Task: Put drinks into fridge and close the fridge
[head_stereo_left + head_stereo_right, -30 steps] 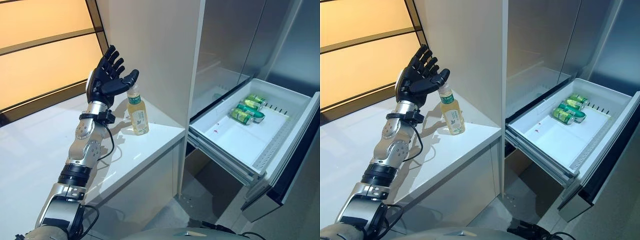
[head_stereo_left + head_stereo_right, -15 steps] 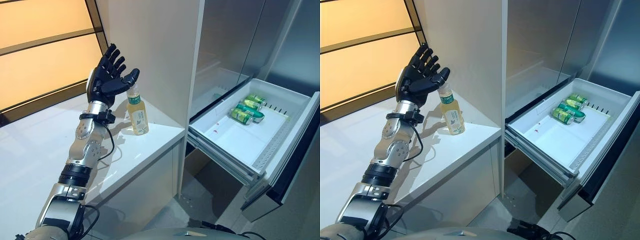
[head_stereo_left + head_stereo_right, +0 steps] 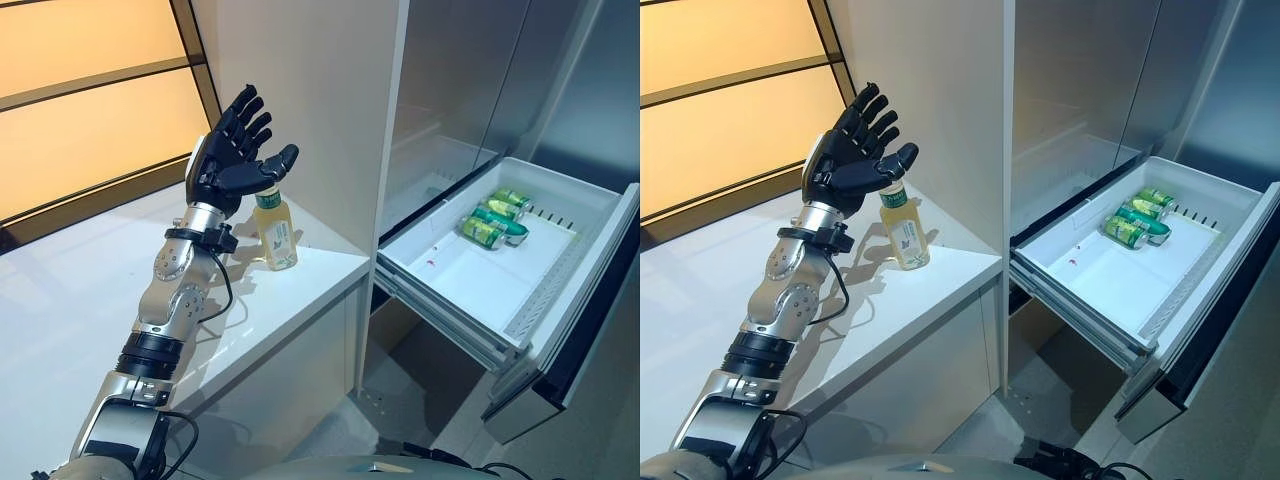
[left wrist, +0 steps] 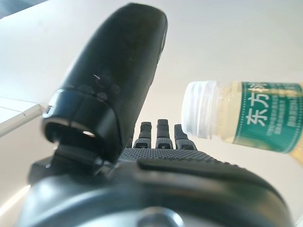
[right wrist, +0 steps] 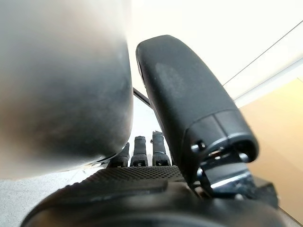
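Note:
A bottle [image 3: 276, 236] of pale yellow drink with a green label and white cap stands upright on the white counter [image 3: 70, 300], near the tall white cabinet side. My left hand [image 3: 236, 158] is open, fingers spread and raised, just above and to the left of the bottle, with the thumb over its cap. The left wrist view shows the bottle's cap and neck [image 4: 236, 117] close past the open left hand [image 4: 161, 163], not held. My right hand [image 5: 142, 182] is open and holds nothing. The fridge's white drawer [image 3: 445, 290] is pulled open at the right, with green cans [image 3: 495, 216] lying at its far end.
The white cabinet panel [image 3: 320, 100] stands between the counter and the fridge. The drawer's dark front [image 3: 590, 330] juts out at lower right. An orange wall [image 3: 80, 90] lies behind the counter. Grey floor [image 3: 410, 400] shows below the drawer.
My left hand has moved up and to the right, so its thumb is now over the bottle's cap. The bottle and the drawer have not moved.

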Available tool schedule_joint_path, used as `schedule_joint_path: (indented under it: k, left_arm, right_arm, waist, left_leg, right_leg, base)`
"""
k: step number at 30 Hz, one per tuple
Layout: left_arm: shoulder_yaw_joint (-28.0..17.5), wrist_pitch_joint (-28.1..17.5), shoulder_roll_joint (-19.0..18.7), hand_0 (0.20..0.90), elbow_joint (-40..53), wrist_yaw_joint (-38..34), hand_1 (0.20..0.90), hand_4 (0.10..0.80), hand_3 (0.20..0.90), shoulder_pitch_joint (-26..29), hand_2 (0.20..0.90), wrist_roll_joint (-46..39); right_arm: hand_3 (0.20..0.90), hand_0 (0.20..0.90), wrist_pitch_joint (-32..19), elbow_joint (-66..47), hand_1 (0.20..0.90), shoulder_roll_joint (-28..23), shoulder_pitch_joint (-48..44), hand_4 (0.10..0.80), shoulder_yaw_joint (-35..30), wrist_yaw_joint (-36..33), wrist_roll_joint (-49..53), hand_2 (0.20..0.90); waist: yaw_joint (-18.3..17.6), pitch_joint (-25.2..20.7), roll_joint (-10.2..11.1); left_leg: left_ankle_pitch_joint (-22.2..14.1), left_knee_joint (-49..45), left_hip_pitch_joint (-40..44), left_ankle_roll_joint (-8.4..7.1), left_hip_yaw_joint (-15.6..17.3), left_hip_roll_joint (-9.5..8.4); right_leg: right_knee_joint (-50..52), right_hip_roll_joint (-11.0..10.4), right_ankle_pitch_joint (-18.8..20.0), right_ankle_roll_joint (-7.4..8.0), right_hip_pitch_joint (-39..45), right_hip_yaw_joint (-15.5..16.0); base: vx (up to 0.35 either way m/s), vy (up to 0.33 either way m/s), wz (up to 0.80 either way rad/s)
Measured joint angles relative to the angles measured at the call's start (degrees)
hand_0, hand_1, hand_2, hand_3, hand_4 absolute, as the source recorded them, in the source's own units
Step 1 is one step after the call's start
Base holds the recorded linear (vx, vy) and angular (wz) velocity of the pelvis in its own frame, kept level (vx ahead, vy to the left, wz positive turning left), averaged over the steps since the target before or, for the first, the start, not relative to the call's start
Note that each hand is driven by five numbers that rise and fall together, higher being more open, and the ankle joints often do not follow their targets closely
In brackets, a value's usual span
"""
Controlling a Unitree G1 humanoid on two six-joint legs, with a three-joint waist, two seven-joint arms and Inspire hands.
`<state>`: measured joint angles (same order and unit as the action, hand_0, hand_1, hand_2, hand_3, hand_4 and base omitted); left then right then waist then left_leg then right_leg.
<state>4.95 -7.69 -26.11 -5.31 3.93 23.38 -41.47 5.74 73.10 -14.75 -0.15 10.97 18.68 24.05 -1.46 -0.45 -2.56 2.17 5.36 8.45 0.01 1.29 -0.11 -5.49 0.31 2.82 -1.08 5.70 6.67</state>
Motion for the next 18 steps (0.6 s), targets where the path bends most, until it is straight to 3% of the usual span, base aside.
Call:
schedule_joint_path:
  k: [12, 18]
  left_arm:
    - [0.4, 0.0, 0.0, 0.9, 0.0, -2.2, 0.9, 0.8, 0.9, -5.5, 0.9, 7.1]
    - [0.4, 0.0, 0.0, 0.9, -0.3, -4.2, 0.9, 0.8, 0.9, -5.6, 0.9, 9.5]
  right_arm:
    - [0.9, 0.9, 0.0, 0.0, 0.9, -0.1, 0.0, 0.8, 0.0, 0.0, 0.0, 0.9]
    - [0.9, 0.9, 0.0, 0.0, 0.9, -0.1, 0.1, 0.8, 0.0, 0.0, 0.0, 0.9]
  waist:
    - [0.2, 0.1, -0.1]
    - [0.2, 0.1, -0.2]
  left_leg:
    - [0.0, 0.0, 0.0, 0.0, 0.0, 0.0]
    - [0.0, 0.0, 0.2, 0.0, 0.0, 0.0]
  right_leg:
    - [0.0, 0.0, 0.0, 0.0, 0.0, 0.0]
    - [0.0, 0.0, 0.0, 0.0, 0.2, 0.0]
  base:
    - [0.0, 0.0, 0.0]
    - [0.0, 0.0, 0.0]
